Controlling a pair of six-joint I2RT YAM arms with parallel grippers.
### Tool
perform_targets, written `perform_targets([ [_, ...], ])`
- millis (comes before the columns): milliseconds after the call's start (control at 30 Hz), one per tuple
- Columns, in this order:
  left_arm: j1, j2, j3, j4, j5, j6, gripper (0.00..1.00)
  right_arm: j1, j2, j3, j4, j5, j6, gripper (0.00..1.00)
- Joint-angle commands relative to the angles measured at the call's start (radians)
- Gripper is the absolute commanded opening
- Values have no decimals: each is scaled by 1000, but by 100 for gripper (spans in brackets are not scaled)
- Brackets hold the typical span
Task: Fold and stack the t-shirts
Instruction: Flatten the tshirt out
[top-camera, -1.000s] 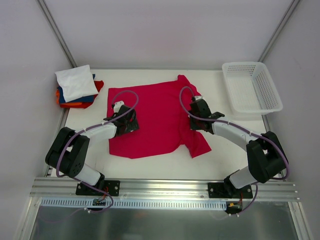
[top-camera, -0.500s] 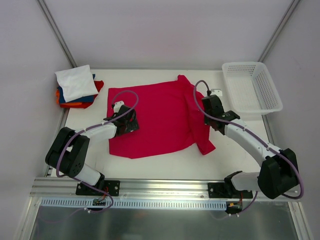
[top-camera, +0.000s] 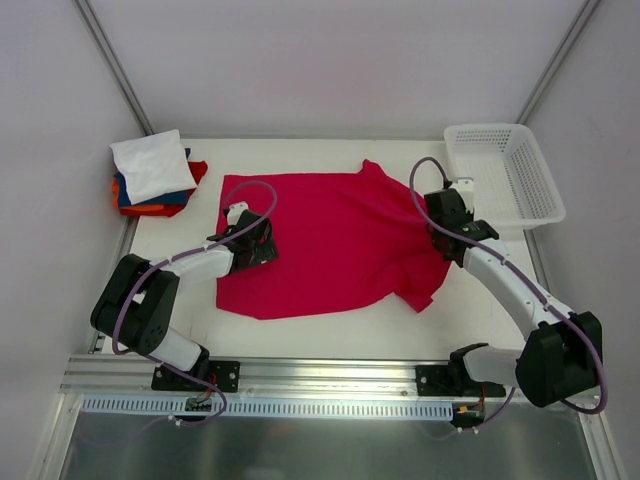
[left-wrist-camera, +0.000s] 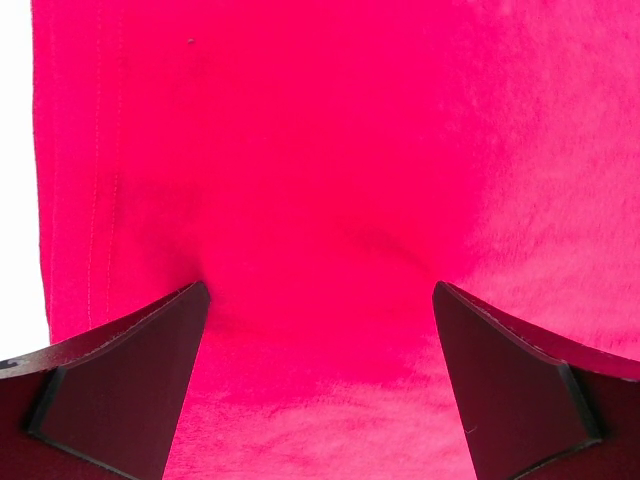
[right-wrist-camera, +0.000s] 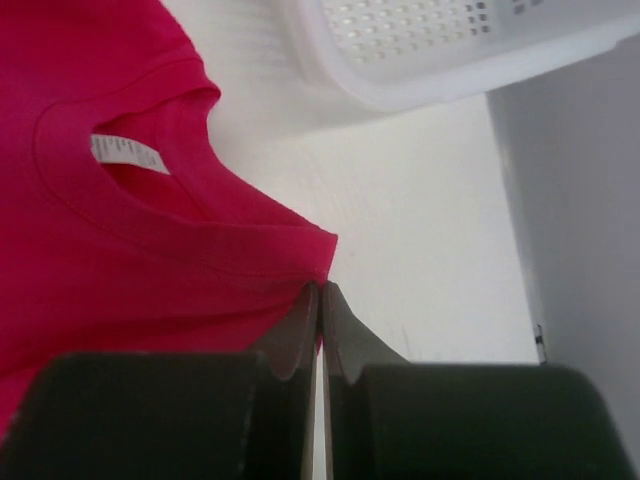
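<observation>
A large crimson t-shirt (top-camera: 330, 235) lies spread over the middle of the table. My left gripper (top-camera: 268, 240) rests open on its left part, fingers wide apart with cloth (left-wrist-camera: 320, 200) beneath them. My right gripper (top-camera: 443, 212) is shut on the shirt's collar, near its white label (right-wrist-camera: 130, 153); the cloth is pulled taut toward the right. A stack of folded t-shirts (top-camera: 153, 175), white on top over blue, orange and red, sits at the far left corner.
A white mesh basket (top-camera: 503, 175) stands at the far right corner, close behind the right gripper; its rim (right-wrist-camera: 420, 85) shows in the right wrist view. Grey walls enclose the table on three sides.
My right gripper has dragged the shirt's right side to the right and toward the basket, unfolding it wider. The left gripper has stayed in place, open on the cloth.
</observation>
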Motion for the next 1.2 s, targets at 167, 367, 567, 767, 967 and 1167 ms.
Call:
perform_targets([
  [167, 8, 29, -20, -111, 23, -13, 98, -91, -13, 76, -50, 138, -86, 0],
  [367, 8, 29, -18, -111, 25, -13, 98, -117, 44, 88, -47, 154, -99, 0],
  [567, 8, 30, -17, -109, 25, -12, 98, -128, 87, 82, -42, 128, -91, 40],
  [767, 8, 32, -17, -109, 25, -12, 99, -123, 30, 76, -42, 97, -86, 42],
  [967, -3, 23, -12, -111, 25, -6, 99, -47, -63, 96, -82, 33, -62, 41],
  [1167, -36, -80, -29, -135, 35, -24, 99, 62, -134, 75, -124, -69, 12, 37],
])
